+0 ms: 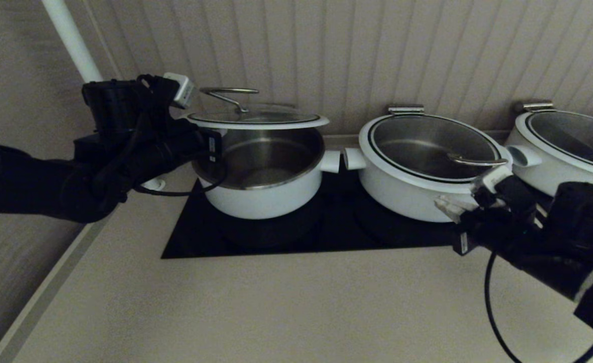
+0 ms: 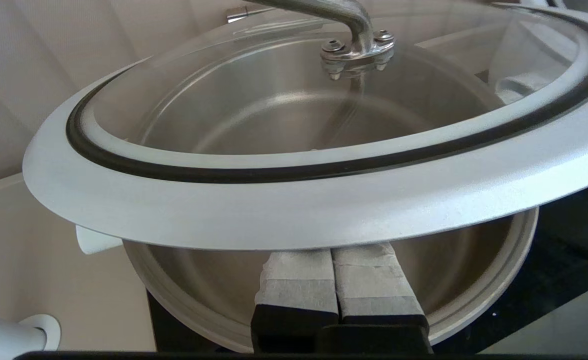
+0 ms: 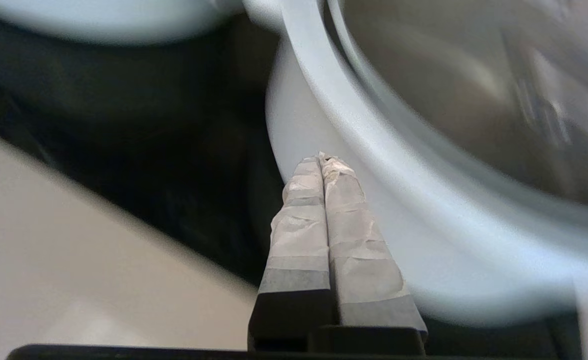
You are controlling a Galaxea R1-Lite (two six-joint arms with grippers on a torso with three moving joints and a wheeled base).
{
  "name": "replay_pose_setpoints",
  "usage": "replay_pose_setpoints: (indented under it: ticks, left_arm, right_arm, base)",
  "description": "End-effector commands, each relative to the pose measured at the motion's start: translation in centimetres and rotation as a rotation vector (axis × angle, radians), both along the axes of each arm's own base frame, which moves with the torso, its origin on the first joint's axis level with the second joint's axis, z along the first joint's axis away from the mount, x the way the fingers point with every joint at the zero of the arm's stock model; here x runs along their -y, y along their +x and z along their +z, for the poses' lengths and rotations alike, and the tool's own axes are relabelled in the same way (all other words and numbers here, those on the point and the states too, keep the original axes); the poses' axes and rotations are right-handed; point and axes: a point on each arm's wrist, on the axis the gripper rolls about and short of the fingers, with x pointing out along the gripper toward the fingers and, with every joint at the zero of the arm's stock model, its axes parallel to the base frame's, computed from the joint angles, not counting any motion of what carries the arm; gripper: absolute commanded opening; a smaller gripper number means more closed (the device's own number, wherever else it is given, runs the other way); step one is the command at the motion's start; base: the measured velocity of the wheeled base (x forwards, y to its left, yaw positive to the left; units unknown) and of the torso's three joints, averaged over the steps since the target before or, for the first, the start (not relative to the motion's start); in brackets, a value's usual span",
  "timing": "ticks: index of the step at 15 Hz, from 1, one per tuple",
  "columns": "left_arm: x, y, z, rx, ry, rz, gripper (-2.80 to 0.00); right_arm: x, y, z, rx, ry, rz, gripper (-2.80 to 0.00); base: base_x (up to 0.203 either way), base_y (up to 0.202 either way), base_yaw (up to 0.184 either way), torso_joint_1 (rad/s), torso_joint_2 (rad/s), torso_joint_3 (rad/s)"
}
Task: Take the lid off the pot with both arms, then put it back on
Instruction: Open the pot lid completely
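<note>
Right gripper (image 1: pixel 450 205) sits closest to the head camera, low on the robot's right, its taped fingers (image 3: pixel 324 220) pressed flat together on nothing, tips just short of the white wall of the middle pot (image 1: pixel 412 189), which wears its own lid. Past those tips lies the black cooktop (image 1: pixel 276 237) set into the beige counter (image 1: pixel 276 307). Over to the other side now: the left gripper (image 1: pixel 195 126) is up at the near-left edge of the lid (image 1: pixel 258 119), and the wrist view shows its two taped fingers (image 2: pixel 299 285) closed side by side and tucked under the lid's white rim, the lid riding on top of them rather than pinched between them. That lid sits tilted on the fingers, its far side down on the pot (image 1: pixel 261 174), with open air between rim and rim only toward the front. Below and beyond the left gripper, the pot stands on the cooktop, steel inside bare. Farther right, a third lidded pot (image 1: pixel 569 146) stands by the ribbed wall (image 1: pixel 377 50). No brand or writing can be read anywhere.
</note>
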Motion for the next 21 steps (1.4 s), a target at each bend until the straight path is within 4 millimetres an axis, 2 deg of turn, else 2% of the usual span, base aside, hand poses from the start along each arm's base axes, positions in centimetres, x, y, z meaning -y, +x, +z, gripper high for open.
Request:
replay_pose_setpoints:
  ticks: [1,5,7,10,14,18,21]
  left_arm:
    - [-0.1,0.0,0.1,0.005,-0.002,0.001,-2.80]
    - [-0.1,-0.1,0.2,0.007,-0.003,0.001,-2.80]
    - [-0.1,-0.1,0.2,0.009,-0.003,0.001,-2.80]
    - [-0.1,-0.2,0.3,0.011,-0.004,0.001,-2.80]
    - [-0.1,-0.2,0.3,0.010,-0.003,0.001,-2.80]
    - [-0.1,-0.1,0.2,0.007,-0.002,0.001,-2.80]
    - [-0.1,-0.1,0.1,0.005,-0.002,0.001,-2.80]
  right_arm:
    - [1.5,-2.8,-0.9,-0.047,-0.020,-0.074,-2.80]
    - [3.1,-5.8,-2.8,-0.156,-0.098,-0.330,-2.80]
    - [3.6,-7.5,-4.2,-0.230,-0.144,-0.396,-2.80]
    - [3.9,-9.3,-5.6,-0.307,-0.163,-0.365,-2.80]
    - [3.7,-9.7,-6.4,-0.408,-0.076,-0.261,-2.80]
    - [3.8,-10.7,-7.6,-0.595,0.044,-0.293,-2.80]
    - [3.9,-11.1,-7.6,-0.630,0.127,-0.334,-2.80]
  base:
    - [0.000,0.000,0.000,0.000,0.00,0.000]
    - [0.000,0.000,0.000,0.000,0.00,0.000]
    - [0.000,0.000,0.000,0.000,0.00,0.000]
    - [0.000,0.000,0.000,0.000,0.00,0.000]
    - [0.000,0.000,0.000,0.000,0.00,0.000]
    - [0.000,0.000,0.000,0.000,0.00,0.000]
    - [0.000,0.000,0.000,0.000,0.00,0.000]
